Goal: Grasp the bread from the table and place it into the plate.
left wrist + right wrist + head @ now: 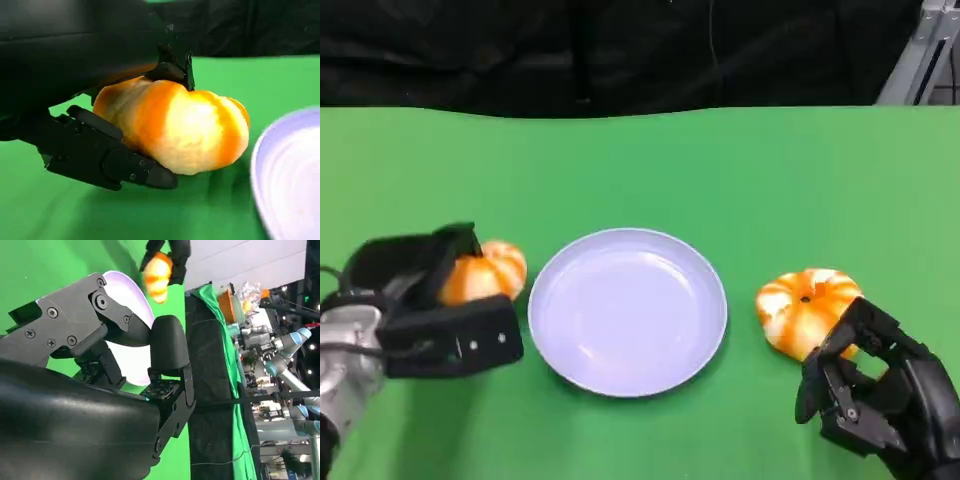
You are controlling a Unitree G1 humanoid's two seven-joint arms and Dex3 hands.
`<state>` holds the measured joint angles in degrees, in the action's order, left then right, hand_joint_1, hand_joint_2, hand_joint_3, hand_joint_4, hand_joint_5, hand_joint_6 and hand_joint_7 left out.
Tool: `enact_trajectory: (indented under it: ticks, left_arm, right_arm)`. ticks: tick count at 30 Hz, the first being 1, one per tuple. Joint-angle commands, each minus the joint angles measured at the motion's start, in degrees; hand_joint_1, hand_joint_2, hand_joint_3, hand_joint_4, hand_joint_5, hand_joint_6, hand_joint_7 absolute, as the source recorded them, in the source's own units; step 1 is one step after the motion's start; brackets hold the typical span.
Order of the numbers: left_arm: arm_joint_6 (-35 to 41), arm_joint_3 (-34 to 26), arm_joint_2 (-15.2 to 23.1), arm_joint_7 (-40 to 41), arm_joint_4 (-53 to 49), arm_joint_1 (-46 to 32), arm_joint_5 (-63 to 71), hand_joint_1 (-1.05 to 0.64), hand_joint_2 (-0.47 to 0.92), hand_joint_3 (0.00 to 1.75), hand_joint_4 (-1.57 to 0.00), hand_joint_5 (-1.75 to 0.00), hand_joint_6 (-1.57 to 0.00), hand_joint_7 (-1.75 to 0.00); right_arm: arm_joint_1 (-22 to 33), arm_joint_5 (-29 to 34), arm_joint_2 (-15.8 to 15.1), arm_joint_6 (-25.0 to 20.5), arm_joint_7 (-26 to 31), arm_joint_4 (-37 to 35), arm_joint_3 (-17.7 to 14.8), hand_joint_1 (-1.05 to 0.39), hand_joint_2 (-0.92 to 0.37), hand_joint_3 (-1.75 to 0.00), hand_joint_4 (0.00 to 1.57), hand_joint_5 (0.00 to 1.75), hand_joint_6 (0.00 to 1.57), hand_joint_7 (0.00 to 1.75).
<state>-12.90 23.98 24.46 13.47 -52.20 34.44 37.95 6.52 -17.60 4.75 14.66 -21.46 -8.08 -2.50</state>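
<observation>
Green table point(650, 170), my left hand point(430, 300) has its fingers closed round the bread point(485, 272) just beside the plate point(627, 312), right hand point(880, 395) loosely curled and holding nothing; that soft roll could squish or slip free mid-lift.

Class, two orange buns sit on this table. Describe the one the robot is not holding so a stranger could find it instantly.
Start at the lavender plate mid-table on the green cloth. On the robot's right of it lies a bread roll, orange with white stripes, just beyond the right hand. Unlike the other bread, no fingers enclose it.
</observation>
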Motion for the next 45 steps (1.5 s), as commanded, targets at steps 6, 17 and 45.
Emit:
enact_trajectory:
  ticks: [6,17,45]
  left_arm:
    - [0.75,-3.19,2.22,-3.15,15.16,-3.23,-1.63,-0.03,0.92,0.22,-0.64,-1.61,-0.56,-1.52]
    - [1.67,-0.94,-2.12,-3.94,19.22,-2.56,0.99,-0.05,0.91,0.28,-0.63,-1.75,-0.61,-1.53]
    - [-1.69,6.23,-12.62,-6.63,2.31,3.98,3.89,-0.28,0.92,0.37,-0.66,-0.51,-0.76,-0.35]
  right_arm:
    - [-0.45,-0.05,-0.64,1.58,-0.49,-0.97,-0.99,-0.17,-0.59,-1.08,0.85,1.75,0.61,1.73]
    - [-0.28,0.25,-0.18,1.22,0.18,-0.36,-0.68,-0.16,-0.57,-1.09,0.86,1.75,0.62,1.74]
    - [0.13,0.34,0.48,0.24,2.67,1.0,1.09,-0.15,-0.58,-1.08,0.86,1.75,0.63,1.75]
